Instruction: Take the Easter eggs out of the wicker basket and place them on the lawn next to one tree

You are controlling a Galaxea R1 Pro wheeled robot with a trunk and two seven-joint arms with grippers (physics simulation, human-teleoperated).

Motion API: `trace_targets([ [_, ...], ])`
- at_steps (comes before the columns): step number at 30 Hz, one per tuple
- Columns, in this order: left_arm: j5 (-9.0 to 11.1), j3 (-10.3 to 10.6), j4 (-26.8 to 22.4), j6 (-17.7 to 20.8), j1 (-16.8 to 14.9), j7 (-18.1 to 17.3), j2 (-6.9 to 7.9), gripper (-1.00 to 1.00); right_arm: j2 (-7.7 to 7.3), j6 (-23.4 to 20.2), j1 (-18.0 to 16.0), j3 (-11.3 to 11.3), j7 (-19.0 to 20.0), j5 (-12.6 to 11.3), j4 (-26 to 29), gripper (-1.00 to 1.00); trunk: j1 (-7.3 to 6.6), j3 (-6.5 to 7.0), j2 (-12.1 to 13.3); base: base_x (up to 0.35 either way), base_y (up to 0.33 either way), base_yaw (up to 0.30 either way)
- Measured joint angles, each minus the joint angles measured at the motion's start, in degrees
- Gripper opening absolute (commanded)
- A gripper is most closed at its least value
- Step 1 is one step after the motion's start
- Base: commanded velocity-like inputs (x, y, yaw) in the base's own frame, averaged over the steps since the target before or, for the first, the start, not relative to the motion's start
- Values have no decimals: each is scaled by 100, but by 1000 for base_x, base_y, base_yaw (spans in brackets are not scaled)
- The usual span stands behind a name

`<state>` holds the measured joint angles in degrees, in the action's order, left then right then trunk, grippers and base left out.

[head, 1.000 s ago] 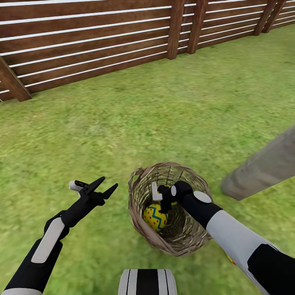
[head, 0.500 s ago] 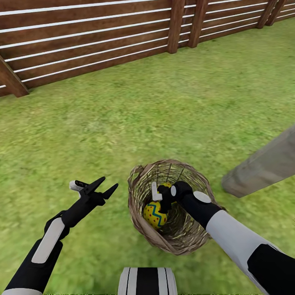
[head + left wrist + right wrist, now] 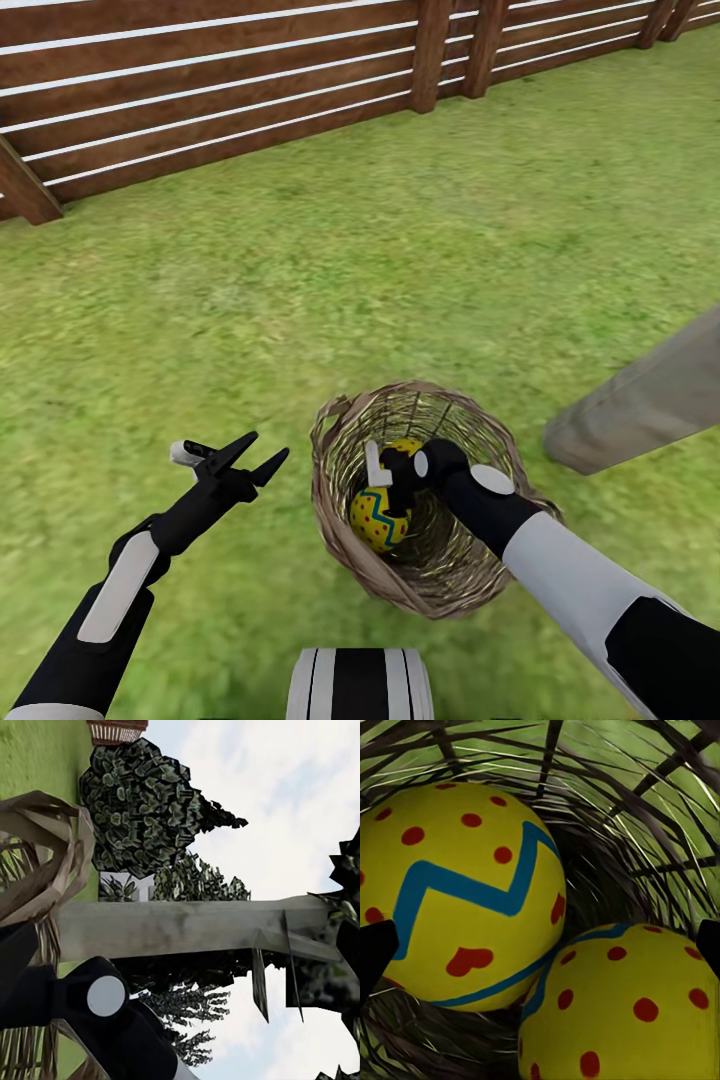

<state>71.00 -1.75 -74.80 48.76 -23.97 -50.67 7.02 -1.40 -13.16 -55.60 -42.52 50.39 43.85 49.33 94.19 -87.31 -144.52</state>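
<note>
The wicker basket [image 3: 335,480] stands on the lawn [image 3: 400,250] just in front of me. My right gripper [image 3: 385,482] reaches down inside it, open, its fingertips at either side of two yellow Easter eggs [image 3: 457,892] [image 3: 622,1009] with blue zigzags and red dots. In the head view one egg [image 3: 376,520] lies below the gripper and another [image 3: 405,446] peeks out behind it. My left gripper [image 3: 262,452] hovers open and empty over the grass, left of the basket. The basket's rim [image 3: 41,847] also appears in the left wrist view.
A grey-beige tree trunk [image 3: 640,400] rises from the grass right of the basket; the left wrist view shows the trunk [image 3: 172,926] with dark foliage. A brown slat fence [image 3: 200,90] runs along the back. Open grass lies all around.
The whole head view has shifted a little, fence and basket sliding upward in the picture. The right gripper stays inside the basket over the eggs. The left arm holds still.
</note>
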Motion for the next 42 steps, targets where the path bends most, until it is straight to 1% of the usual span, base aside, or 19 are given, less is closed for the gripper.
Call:
trace_targets([
  [2, -5, 0, 0, -1, 0, 0, 0, 100, 4, 92, -2, 1, 10, 77, 2, 100, 3, -21, -1, 0, 0, 0],
  [5, -6, 0, -3, -1, 0, 0, 0, 100, 11, 142, 0, 0, 15, 106, 2, 100, 11, -88, -5, 0, 0, 0],
  [7, 1, 0, -1, 0, 0, 0, 0, 100, 13, 158, 0, 0, 16, 113, -1, 100, 10, -89, -5, 0, 0, 0],
  [11, 1, 0, -7, -1, 0, 0, 0, 100, 13, 163, 0, 0, 16, 116, -6, 100, 21, -177, -10, 0, 0, 0],
  [14, 3, 0, -2, 0, 0, 0, 0, 100, 13, 163, 0, 0, 16, 116, -6, 100, 21, -177, -11, 0, 0, 0],
  [18, 2, 0, -7, -1, 0, 0, 0, 100, 20, 163, 0, 0, 16, 116, -7, 100, 31, -265, -16, 0, 0, 0],
  [21, 4, 0, -2, 0, 0, 0, 0, 100, 22, 163, 3, 0, 16, 116, -6, 100, 31, -266, -16, 0, 0, 0],
  [24, -3, 0, -3, -1, 0, 0, 0, 100, 22, 163, 8, 0, 16, 116, -7, 100, 39, -332, -20, 0, 0, 0],
  [29, 3, 0, 0, 0, 0, 0, 0, 100, 22, 163, 23, 0, 16, 116, -6, 100, 39, -332, -20, 0, 0, 0],
  [31, 0, 0, 0, 3, 0, 0, 0, 100, 22, 163, 41, 0, 18, 113, -12, 100, 44, -376, -23, 0, 0, 0],
  [37, 4, 0, 0, 8, 0, 0, 0, 100, 15, 155, 54, 0, 29, 116, -23, 100, 44, -377, -23, 0, 0, 0],
  [40, 2, 0, 0, 13, 0, 0, 0, 100, 13, 147, 60, 0, 33, 116, -30, 100, 52, -443, -27, 0, 0, 0],
  [42, 4, 0, 0, 17, 0, 0, 0, 100, 13, 143, 61, 0, 34, 118, -55, 100, 52, -443, -27, 0, 0, 0],
])
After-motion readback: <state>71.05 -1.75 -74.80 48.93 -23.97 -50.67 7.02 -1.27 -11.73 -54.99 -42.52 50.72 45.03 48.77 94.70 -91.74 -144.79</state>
